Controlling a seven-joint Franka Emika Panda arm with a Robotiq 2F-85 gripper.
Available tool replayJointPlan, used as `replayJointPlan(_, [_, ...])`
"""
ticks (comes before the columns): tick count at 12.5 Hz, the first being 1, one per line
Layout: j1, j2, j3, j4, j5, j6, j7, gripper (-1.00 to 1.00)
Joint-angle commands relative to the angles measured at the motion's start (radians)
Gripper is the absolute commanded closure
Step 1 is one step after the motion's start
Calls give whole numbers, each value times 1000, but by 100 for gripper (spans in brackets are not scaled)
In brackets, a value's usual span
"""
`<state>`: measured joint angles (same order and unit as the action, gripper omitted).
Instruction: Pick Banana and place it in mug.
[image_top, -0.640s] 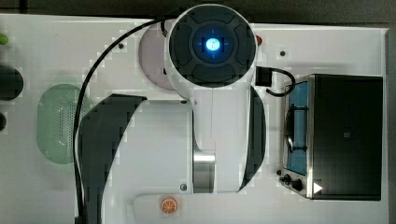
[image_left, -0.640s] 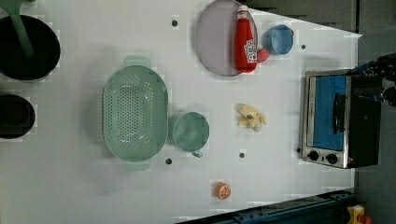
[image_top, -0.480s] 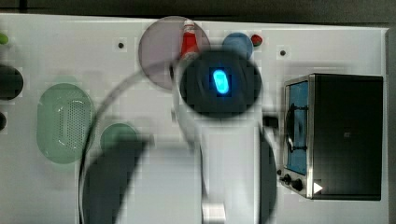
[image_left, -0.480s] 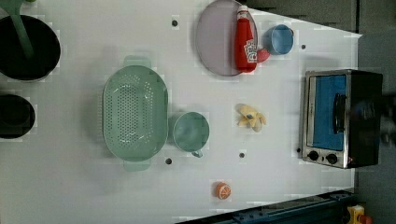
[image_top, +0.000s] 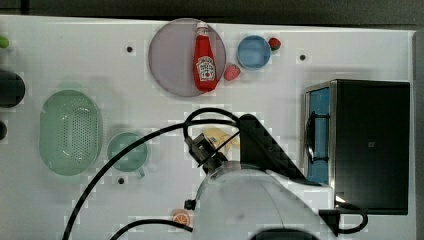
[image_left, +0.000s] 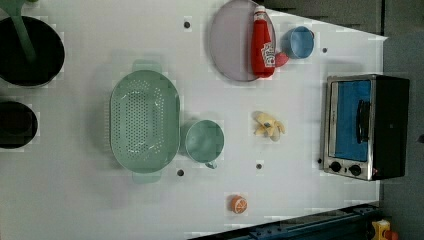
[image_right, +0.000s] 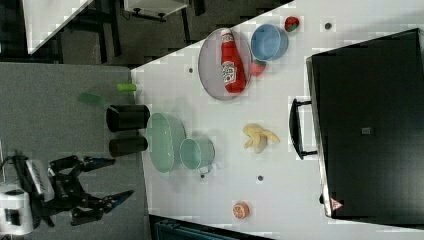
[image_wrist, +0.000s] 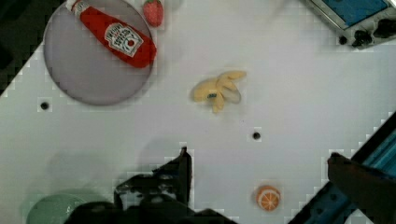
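Overhead, gripper (image_wrist: 257, 163) spread wide, empty, hanging above table (image_wrist: 289, 93) near banana (image_wrist: 217, 88).

Probably a robotics lab: white bolt-holed table (image_left: 75, 200) with toy food and a toaster oven (image_left: 367, 127).

White work table (image_left: 310, 200), matte, evenly lit, soft shadows only, with small dark holes in its surface. In the right view, grey floor (image_right: 65, 90) lies beside the table's edge, and the leg frame of another white table (image_right: 155, 7) stands beyond. A blue rail (image_left: 300, 230) borders the table in the left view.
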<state>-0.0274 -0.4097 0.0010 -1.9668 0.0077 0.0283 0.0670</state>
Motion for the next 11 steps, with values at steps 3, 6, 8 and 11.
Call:
replayJointPlan(3, [-1, 177, -5, -216, -2, 242, -68, -100])
replayJointPlan(6, [0, 239, 5, -330, -3, 467, -146, -100])
replayJointPlan(8, [1, 298, 8, -379, -5, 584, -203, -100])
replayJointPlan(11, [1, 401, 7, -422, -4, 713, -337, -100])
